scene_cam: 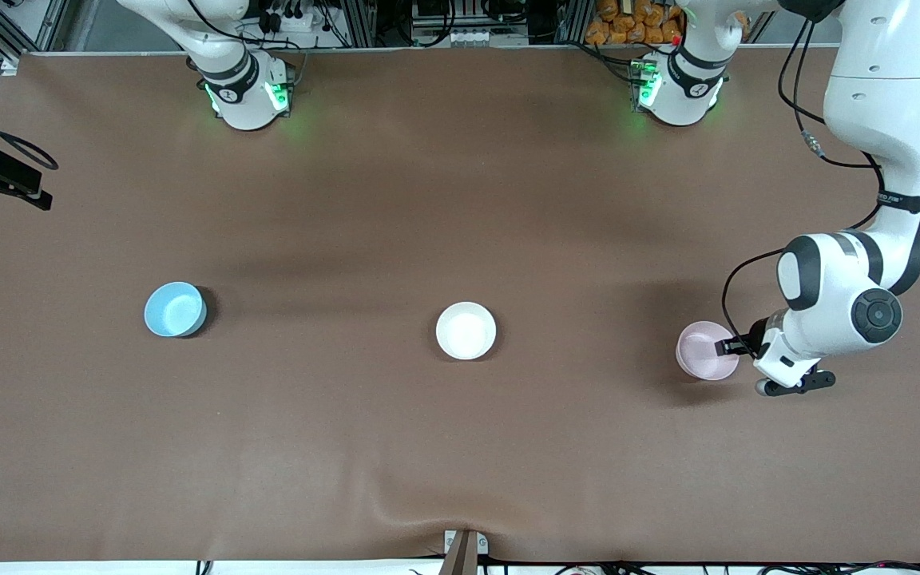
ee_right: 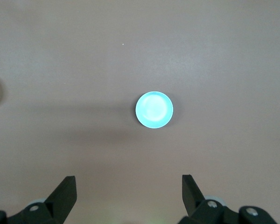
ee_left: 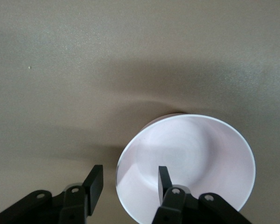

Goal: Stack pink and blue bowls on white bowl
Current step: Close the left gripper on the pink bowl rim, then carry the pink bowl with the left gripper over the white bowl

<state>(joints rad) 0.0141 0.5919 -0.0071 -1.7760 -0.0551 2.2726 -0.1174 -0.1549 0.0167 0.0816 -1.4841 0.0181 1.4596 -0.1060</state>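
Pink bowl (scene_cam: 705, 350) sits toward the left arm's end; its wrist view shows the left gripper (ee_left: 129, 183) open astride its rim; right gripper (ee_right: 129, 193), at the front view's left edge, gapes above the blue bowl (ee_right: 154, 109); white bowl (scene_cam: 466, 330) between.

- Front cam sits high across from the arm bases, looking steeply down; the whole brown table (scene_cam: 460, 447) fits.
- Left wrist cam hangs low and close over the pink bowl (ee_left: 186, 163), also in front view (scene_cam: 703, 349).
- Right wrist cam looks straight down from high over the blue bowl (ee_right: 154, 109), shared with front view (scene_cam: 175, 309).
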